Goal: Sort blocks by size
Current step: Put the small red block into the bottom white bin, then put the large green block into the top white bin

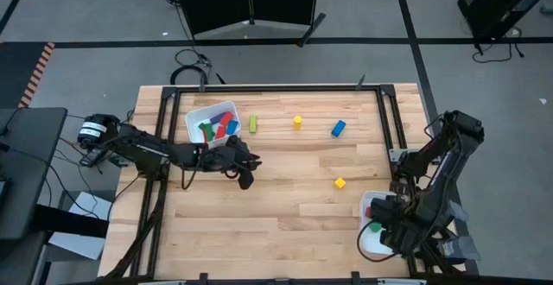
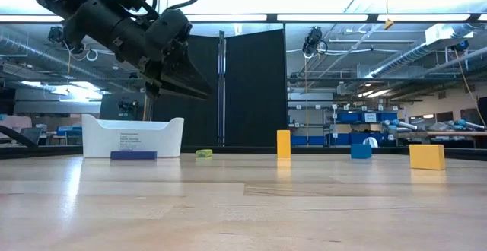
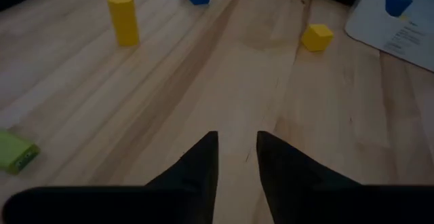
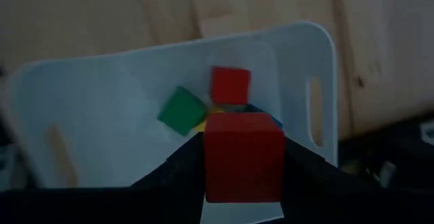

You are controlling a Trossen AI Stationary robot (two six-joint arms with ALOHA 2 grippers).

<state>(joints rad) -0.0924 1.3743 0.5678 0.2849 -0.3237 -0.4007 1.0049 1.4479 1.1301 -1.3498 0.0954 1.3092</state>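
Red cube [image 4: 243, 155] sits between the fingers of your right gripper [image 4: 243, 183], which is clamped on it. The gripper hangs right over the near tray [image 4: 308, 61] at the table's right front corner. Straight below the cube, in that tray, lie another red cube [image 4: 230, 85] and a green cube [image 4: 182, 110], with a bit of blue and yellow peeking out under them. So the drop spot is right under the held cube. I think you only need to let go and it will land with the other short ones.

Your left gripper [image 3: 237, 159] holds nothing. Its fingers stand a little apart, with bare wood showing between them. It hovers over the table just in front of the far tray [image 1: 192, 121], which has long blocks in it.

Five blocks are left on the wood, counting a purple one in front of the far tray. The yellow cube [image 1: 340, 182] is nearest the right arm. Farther back, in a row, are the green bar [image 1: 253, 124], the yellow post [image 1: 297, 122] and the blue block [image 1: 338, 128]. The green bar lies closest to the left gripper, off to its side, with its long way pointing front to back. The yellow post stands up on its end.
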